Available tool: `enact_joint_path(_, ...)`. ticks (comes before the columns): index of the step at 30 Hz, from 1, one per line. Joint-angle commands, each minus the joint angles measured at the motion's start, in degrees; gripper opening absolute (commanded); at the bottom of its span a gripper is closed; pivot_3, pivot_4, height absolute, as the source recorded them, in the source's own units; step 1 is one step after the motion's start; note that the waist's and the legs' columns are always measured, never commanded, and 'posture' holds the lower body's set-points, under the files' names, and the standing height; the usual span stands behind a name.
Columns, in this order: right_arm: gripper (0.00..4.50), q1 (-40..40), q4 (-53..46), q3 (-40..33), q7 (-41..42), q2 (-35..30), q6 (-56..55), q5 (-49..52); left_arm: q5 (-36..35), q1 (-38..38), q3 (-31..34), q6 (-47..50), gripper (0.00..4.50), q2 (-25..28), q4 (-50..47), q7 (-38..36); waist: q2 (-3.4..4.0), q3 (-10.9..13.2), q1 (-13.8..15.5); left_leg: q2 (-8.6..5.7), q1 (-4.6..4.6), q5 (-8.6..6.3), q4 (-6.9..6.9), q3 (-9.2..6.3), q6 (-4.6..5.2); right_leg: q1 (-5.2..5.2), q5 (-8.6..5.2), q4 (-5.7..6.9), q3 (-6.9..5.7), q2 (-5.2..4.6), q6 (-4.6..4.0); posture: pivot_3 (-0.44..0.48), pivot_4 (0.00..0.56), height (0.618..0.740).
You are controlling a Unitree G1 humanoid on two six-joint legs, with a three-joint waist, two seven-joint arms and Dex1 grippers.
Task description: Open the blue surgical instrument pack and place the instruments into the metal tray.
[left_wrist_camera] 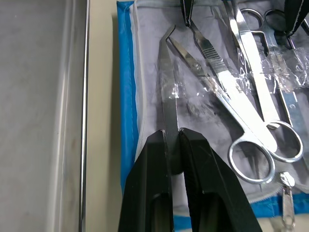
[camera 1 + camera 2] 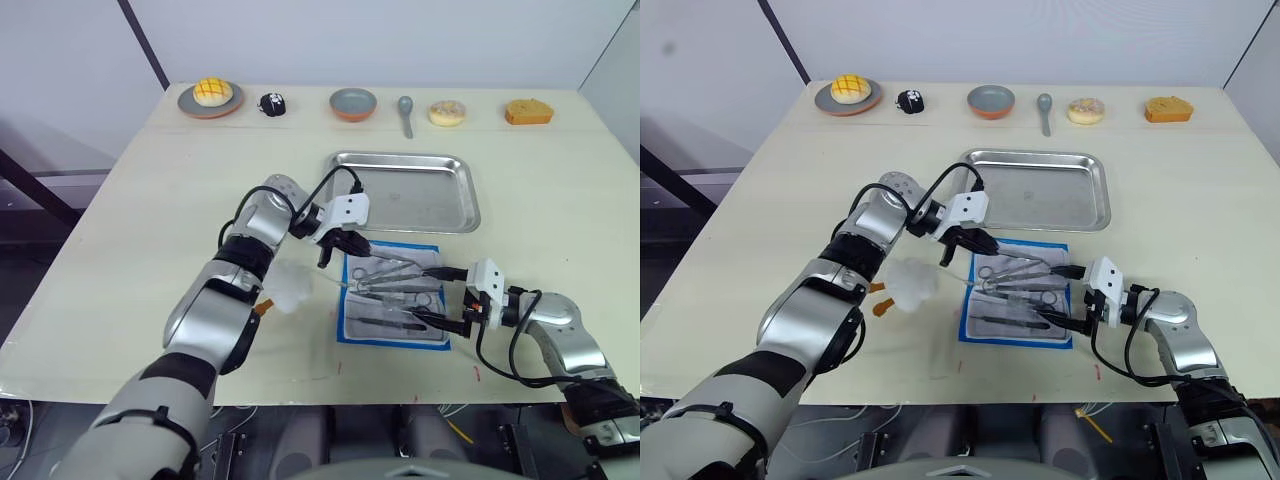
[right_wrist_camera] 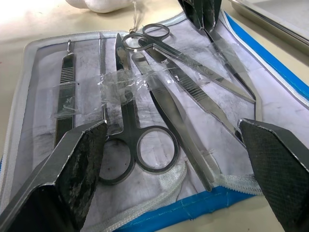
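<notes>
The blue surgical instrument pack (image 2: 392, 297) lies opened flat just in front of the metal tray (image 2: 404, 190), white lining up, blue border showing. Silver scissors, forceps and tweezers, the instruments (image 3: 159, 96), are taped across it. Left gripper (image 1: 174, 159) pinches one slim tool; right gripper (image 3: 174, 159) hovers at the pack's right edge, fingers spread wide.

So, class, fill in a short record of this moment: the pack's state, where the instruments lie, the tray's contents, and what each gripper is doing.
Pack: the blue surgical instrument pack lies open on the table, white inner side up.
Instruments: the instruments lie on the open pack, some under clear tape.
Tray: the metal tray beyond the pack holds no instruments.
Left gripper: fingers shut on one slim instrument.
Right gripper: fingers wide open at the pack's edge.
</notes>
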Motion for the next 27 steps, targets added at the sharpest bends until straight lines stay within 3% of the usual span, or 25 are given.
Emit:
enact_joint_path(1, 4.5, 2.43, 3.66, 3.9, 0.31, -0.02, 2.88, -3.67, -0.56, -0.22, 0.14, 2.81, 0.06, 1.34, -4.53, 0.35, 0.0, 0.0, 0.0, 0.0, 0.0, 0.0, 0.0, 0.0, 0.0, 0.0, 0.0, 0.0, 0.0, 0.0, 0.0, 0.0, 0.15, 0.74)
enact_joint_path(27, 4.5, 2.07, 4.97, 4.03, 0.37, 0.38, 2.44, -3.95, -3.71, 2.26, 0.24, 9.56, 0.06, 6.61, -15.43, -2.61, 0.0, 0.0, -0.04, 0.02, 0.02, 0.0, 0.0, 0.0, 0.0, 0.0, 0.0, 0.0, 0.03, 0.02, 0.0, 0.0, 0.15, 0.74)
